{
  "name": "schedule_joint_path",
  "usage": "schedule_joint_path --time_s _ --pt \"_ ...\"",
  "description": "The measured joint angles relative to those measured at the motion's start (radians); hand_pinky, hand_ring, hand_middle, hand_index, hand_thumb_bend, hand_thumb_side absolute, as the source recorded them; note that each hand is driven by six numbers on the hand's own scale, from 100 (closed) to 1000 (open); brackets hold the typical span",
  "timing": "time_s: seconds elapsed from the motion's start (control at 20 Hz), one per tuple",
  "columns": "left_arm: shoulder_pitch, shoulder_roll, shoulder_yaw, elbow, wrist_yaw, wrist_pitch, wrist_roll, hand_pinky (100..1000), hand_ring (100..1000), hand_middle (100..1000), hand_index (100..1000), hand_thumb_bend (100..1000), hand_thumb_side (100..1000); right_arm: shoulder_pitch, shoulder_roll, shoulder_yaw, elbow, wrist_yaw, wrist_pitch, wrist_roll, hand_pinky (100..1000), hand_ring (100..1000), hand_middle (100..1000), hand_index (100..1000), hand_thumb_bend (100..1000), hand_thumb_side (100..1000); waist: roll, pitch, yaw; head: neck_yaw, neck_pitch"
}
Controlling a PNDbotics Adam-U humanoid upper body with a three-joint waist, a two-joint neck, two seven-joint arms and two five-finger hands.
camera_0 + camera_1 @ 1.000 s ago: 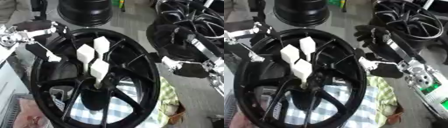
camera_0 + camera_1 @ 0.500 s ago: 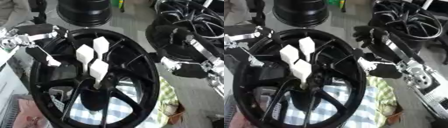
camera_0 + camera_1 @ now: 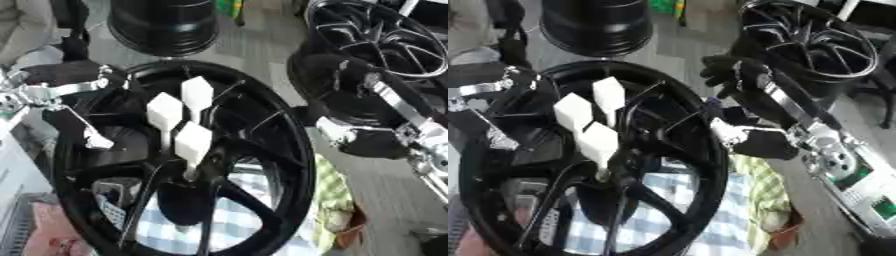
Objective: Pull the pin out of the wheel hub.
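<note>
Three white-headed pins stand in the hub, neither hand yet on one.

The black wheel (image 3: pixel 289 150) lies flat on a checked cloth (image 3: pixel 245 220), its hub just below centre; the pins (image 3: pixel 192 142) rise from it close together, the nearest planted at the hub, two more (image 3: pixel 197 95) behind; the left hand (image 3: pixel 74 125) sits over the wheel's left rim, well short of the pins, and whether its fingers are curled or slack cannot be told; the right hand (image 3: pixel 732 75) hangs outside the right rim, dark fingers stretched open, holding nothing; judged from this, the left hand is the nearer, so it should reach inward between the spokes, pinch one white head from both sides, and draw straight up along the stem, since a sideways tug could jam it or knock its neighbours.
</note>
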Motion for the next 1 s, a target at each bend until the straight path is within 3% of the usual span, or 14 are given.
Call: schedule_joint_path --time_s 1.0 --pt "-0.013 0.000 0.000 0.010 0.005 -0.002 0.019 784 781 764 845 541 437 0.004 0.008 0.000 0.003 -0.004 -0.005 -0.004 672 776 768 908 100 278 -0.002 0.001 -0.003 -0.012 -0.010"
